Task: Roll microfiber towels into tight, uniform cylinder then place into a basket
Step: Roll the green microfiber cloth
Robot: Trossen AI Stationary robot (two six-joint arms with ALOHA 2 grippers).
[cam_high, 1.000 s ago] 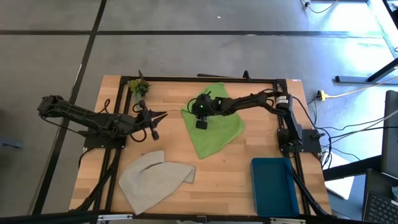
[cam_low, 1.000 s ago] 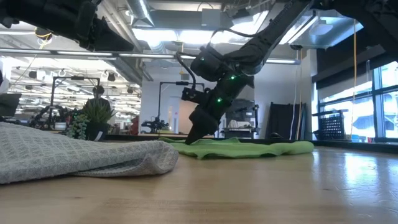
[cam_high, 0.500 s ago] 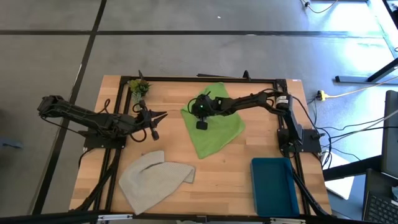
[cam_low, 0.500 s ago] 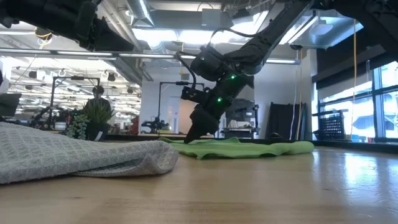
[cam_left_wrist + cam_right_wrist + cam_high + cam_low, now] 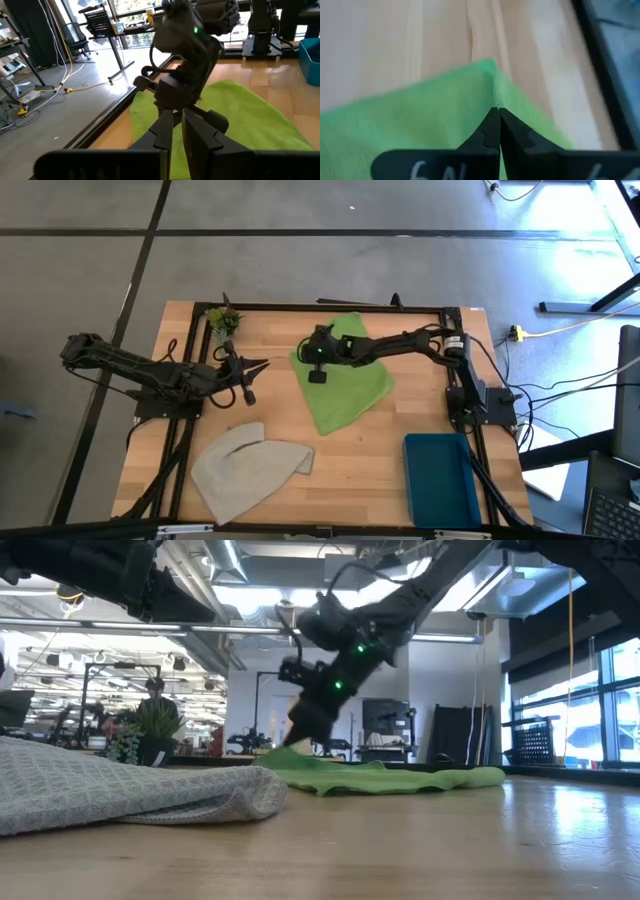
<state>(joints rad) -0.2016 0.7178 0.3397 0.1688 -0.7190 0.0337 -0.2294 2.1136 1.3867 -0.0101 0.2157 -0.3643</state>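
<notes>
— High view: lime green towel (image 5: pixel 345 380) spread unrolled mid-desk, grey-beige towel (image 5: pixel 248 468) crumpled nearer front, basket (image 5: pixel 440 478) holding nothing.
— And grippers?
— Right gripper (image 5: pixel 496 111) fingers pinched shut on green towel's corner. Left gripper (image 5: pixel 258 367) idle beside, fingers near-closed, holding nothing. No rolling done.

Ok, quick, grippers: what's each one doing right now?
Right gripper: shut on the bright lime green microfiber towel, pinching its corner.
Left gripper: nearly closed, empty, waiting at the table's left side.
</notes>
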